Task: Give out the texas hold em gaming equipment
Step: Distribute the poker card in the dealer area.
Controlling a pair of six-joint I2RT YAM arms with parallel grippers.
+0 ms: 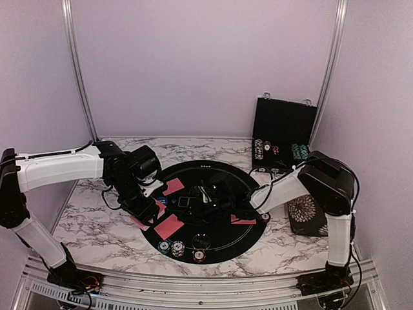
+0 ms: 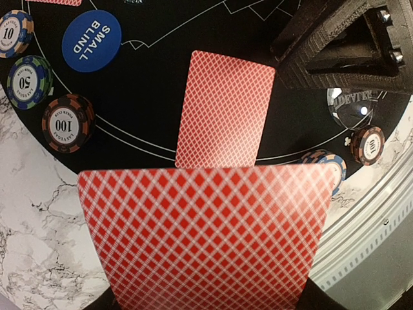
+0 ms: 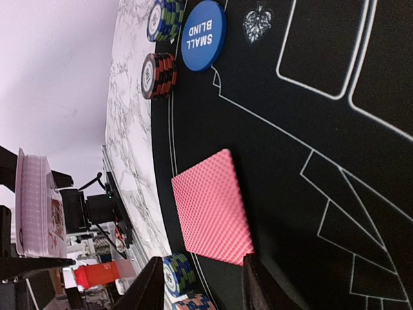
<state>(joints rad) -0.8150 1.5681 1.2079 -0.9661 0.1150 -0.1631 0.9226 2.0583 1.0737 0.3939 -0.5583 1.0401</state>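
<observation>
Marble covers the table [image 1: 90, 226], and a round black mat [image 1: 242, 237] lies on it. Low over the mat, the right gripper [image 3: 203, 271] points from the middle toward 8 o'clock. Its two fingers stand apart and hold nothing. A red-backed card [image 3: 213, 206] lies flat on the mat at 8 o'clock, with one corner just beside a finger [image 3: 258, 287]. Close to the other finger is a blue chip stack [image 3: 179, 271]. Farther out, toward 9 o'clock, sit a red and black chip stack [image 3: 158, 75], a green chip stack [image 3: 164, 18] and the blue SMALL BLIND button [image 3: 203, 35].

The left gripper [image 3: 29, 210] is near, at about 9 o'clock. It is clenched on the deck of cards [image 2: 200, 232]. A second card [image 1: 173, 187] lies at 10 o'clock and a third card [image 1: 243, 219] at 4 o'clock.

I think a few things could go wrong. If the right gripper pulls back too low, a finger may catch the card's corner and drag or flip it. A swing to the side could knock over the blue chip stack. The two grippers are close, so a fast reach for the next card could bump the deck, and loose cards might slide out and spill.
</observation>
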